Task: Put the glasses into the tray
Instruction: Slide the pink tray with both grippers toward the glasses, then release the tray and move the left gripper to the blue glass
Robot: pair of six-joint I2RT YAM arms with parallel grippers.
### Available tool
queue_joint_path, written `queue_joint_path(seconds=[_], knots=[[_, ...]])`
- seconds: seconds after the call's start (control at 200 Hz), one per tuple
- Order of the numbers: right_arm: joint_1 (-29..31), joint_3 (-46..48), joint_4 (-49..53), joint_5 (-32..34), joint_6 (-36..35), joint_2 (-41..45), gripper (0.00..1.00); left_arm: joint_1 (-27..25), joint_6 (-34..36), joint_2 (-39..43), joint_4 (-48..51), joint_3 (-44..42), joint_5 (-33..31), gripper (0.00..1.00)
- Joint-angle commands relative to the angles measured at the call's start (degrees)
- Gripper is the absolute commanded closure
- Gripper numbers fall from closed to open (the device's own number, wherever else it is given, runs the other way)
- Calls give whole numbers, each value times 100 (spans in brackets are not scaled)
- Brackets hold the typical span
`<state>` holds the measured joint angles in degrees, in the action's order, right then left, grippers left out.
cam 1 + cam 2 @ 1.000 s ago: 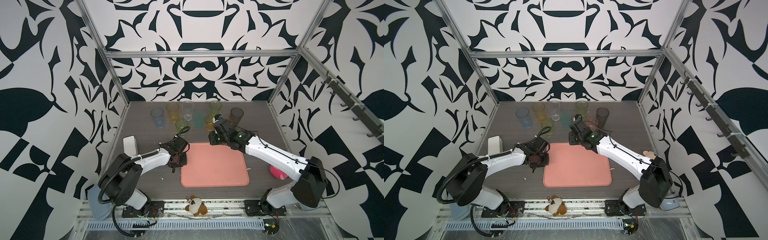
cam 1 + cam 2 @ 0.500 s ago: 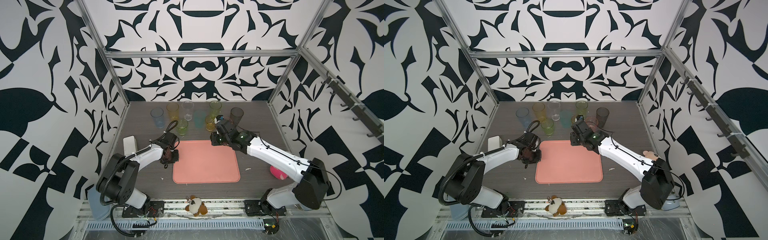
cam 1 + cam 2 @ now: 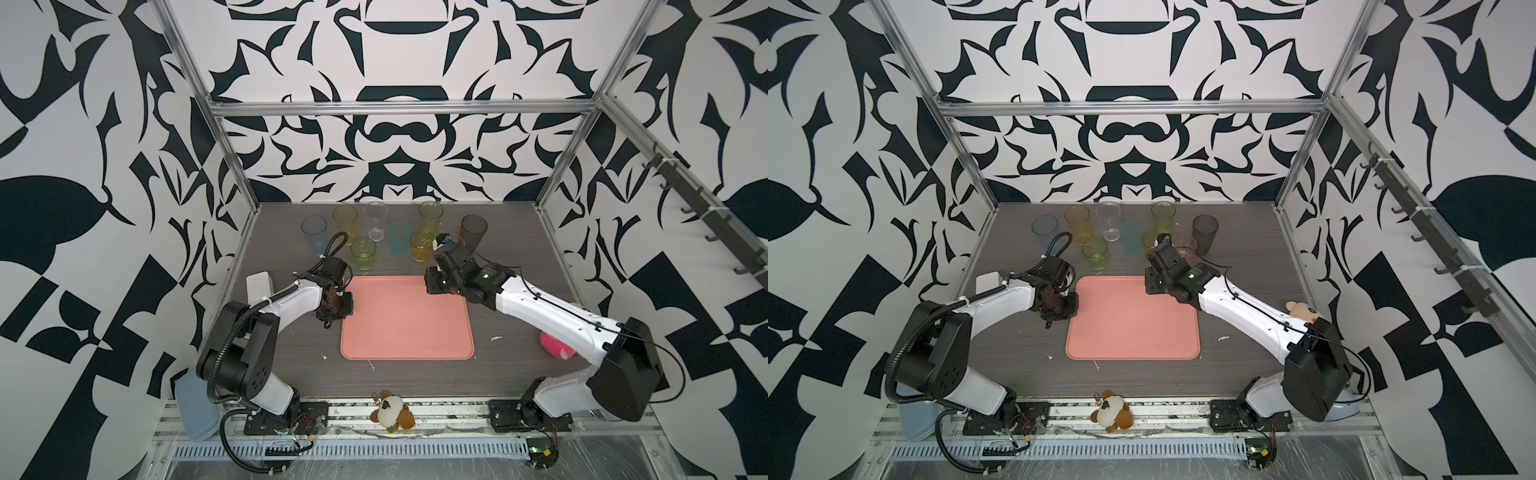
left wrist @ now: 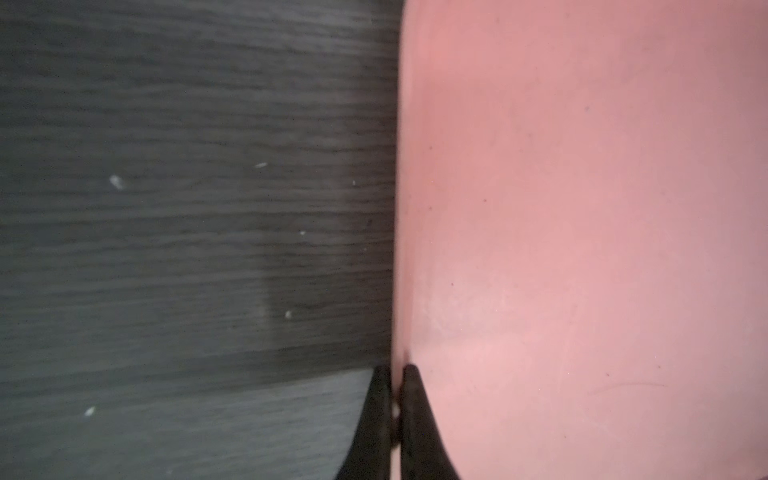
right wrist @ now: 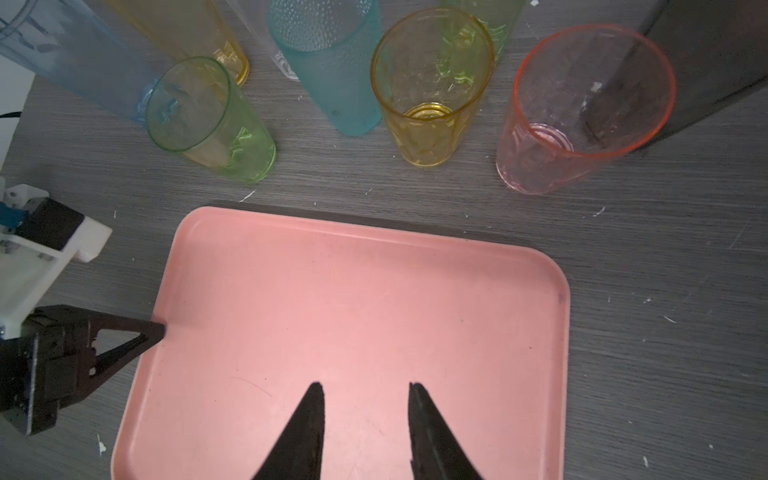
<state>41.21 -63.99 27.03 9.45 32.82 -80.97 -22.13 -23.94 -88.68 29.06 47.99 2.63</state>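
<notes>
In both top views you are seeing the tray point(image 3: 407, 328) lying flat on the table point(image 3: 297, 368) with no glass on it. The left gripper point(image 3: 347, 308) is sitting at the tray's left edge. The right gripper point(image 3: 431, 286) is hanging over the tray's far right corner. The glasses point(image 3: 398, 249) are standing upright in a cluster beyond the tray's far edge, all off it: the blue glass point(image 3: 314, 237), orange glass point(image 3: 345, 222), clear glass point(image 3: 375, 222), short green glass point(image 3: 363, 254), teal glass point(image 3: 400, 241), yellow glass point(image 3: 421, 247), tall green glass point(image 3: 430, 216) and grey glass point(image 3: 473, 228). The pink glass point(image 3: 1184, 244) is showing in a top view, just beyond the tray's far right corner.

In the left wrist view you are looking at the left gripper's fingertips point(image 4: 411, 395) clenching the tray's rim. One is lying outside the rim over the table, the other inside on the tray floor.

In the right wrist view the right gripper's jaws are standing apart above the tray floor, grasping nothing. The left gripper is biting the tray's side edge. The short green, yellow and pink glasses are standing nearest the tray's far edge, apart from it.
</notes>
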Motion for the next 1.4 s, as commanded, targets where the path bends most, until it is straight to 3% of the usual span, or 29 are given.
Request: queue_joint_path(seconds=[0.0, 0.33, 0.52, 0.765, 0.985, 1.155, 1.395], knots=[[-36, 60, -160, 103, 32, 258, 63, 38, -39, -14, 143, 84, 37, 98], [-55, 223, -225, 40, 110, 353, 63, 34, -203, -63, 217, 121, -41, 88], [-69, 323, -189, 83, 111, 438, 63, 25, -351, 46, 388, 293, -18, 70], [-130, 538, -350, 93, -121, 658, 63, 107, -596, 585, 739, 639, -418, 54], [-140, 1031, -778, 576, -432, 899, 61, 705, -921, 1029, 854, 1162, -706, 41], [-148, 1710, -1742, 631, -782, 1040, 50, 1378, -1161, 1135, 742, 1615, -785, 38], [-148, 2162, -2646, 605, -1320, 1022, 47, 1815, -1416, 756, 680, 2430, -975, 34]])
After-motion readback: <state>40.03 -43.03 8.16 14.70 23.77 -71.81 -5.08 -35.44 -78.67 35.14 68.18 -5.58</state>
